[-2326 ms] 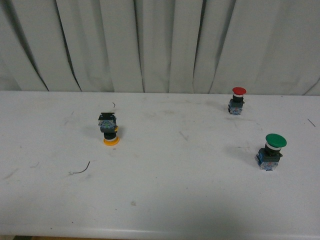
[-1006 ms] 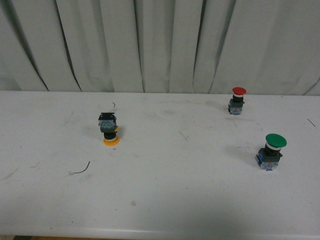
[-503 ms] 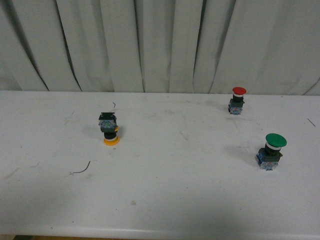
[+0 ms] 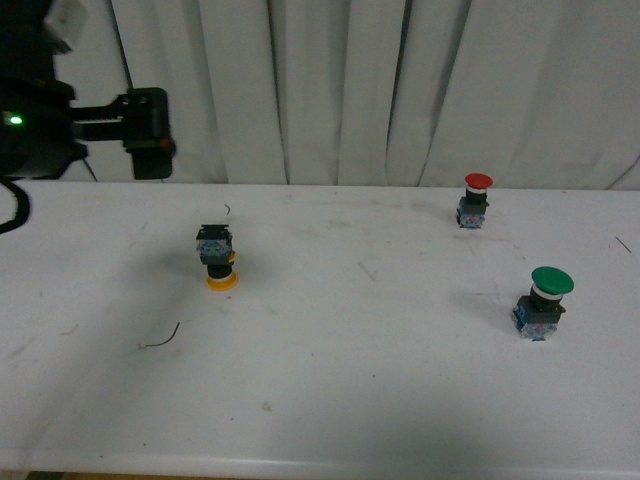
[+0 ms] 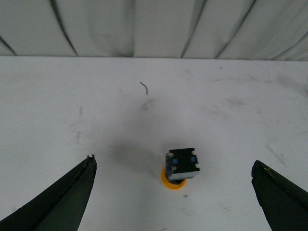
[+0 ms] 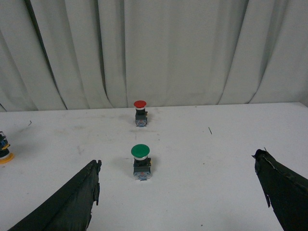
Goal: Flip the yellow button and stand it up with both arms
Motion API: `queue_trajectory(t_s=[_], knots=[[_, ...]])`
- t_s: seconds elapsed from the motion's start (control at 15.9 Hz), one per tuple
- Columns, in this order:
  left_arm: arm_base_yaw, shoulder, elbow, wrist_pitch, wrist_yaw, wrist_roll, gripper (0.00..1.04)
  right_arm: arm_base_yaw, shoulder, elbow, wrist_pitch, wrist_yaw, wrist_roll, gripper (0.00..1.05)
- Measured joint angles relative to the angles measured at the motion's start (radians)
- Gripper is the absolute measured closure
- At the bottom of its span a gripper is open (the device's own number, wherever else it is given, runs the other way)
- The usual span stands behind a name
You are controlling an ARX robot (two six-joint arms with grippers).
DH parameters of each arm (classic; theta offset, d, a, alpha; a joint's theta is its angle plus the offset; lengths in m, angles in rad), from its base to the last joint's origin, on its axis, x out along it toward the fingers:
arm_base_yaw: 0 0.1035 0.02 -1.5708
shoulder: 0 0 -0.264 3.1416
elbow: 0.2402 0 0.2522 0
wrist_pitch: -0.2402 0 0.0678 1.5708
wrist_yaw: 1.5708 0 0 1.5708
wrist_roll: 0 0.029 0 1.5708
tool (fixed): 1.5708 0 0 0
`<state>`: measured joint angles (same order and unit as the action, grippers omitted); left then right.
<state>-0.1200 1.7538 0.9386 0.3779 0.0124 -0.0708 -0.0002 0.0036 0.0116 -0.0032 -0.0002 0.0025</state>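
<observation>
The yellow button (image 4: 220, 262) rests upside down on its orange-yellow cap, black and blue block on top, left of the table's middle. My left arm (image 4: 70, 120) hangs high at the far left, behind and above the button. In the left wrist view my left gripper (image 5: 173, 163) is wide open above the table, and the yellow button (image 5: 181, 167) stands between its fingers (image 5: 62, 202), untouched. My right gripper (image 6: 177, 160) is also wide open and holds nothing. It is out of the front view, and the yellow button (image 6: 4, 151) shows at that wrist view's edge.
A red-capped button (image 4: 475, 200) stands upright at the back right, and a larger green-capped button (image 4: 543, 300) stands nearer on the right. A thin wire scrap (image 4: 160, 340) lies front left of the yellow button. White curtains (image 4: 330, 90) hang behind the white table (image 4: 350, 400).
My left arm has come into the front view at the upper left, casting a shadow on the table. All three buttons stay where they were.
</observation>
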Motion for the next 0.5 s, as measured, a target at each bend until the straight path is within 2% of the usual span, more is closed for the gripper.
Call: queue_trajectory(t_s=[0.25,0.5], knots=[[-0.064,0.176,0.243,-0.116,0.068,-0.010,0.07,0.000,0.000,0.000,0.000,0.000,0.000,0.06],[-0.067,0.292,0.303,-0.215,0.008,0.000,0.07,0.000,0.000,0.000,0.000,0.000,0.000,0.06]])
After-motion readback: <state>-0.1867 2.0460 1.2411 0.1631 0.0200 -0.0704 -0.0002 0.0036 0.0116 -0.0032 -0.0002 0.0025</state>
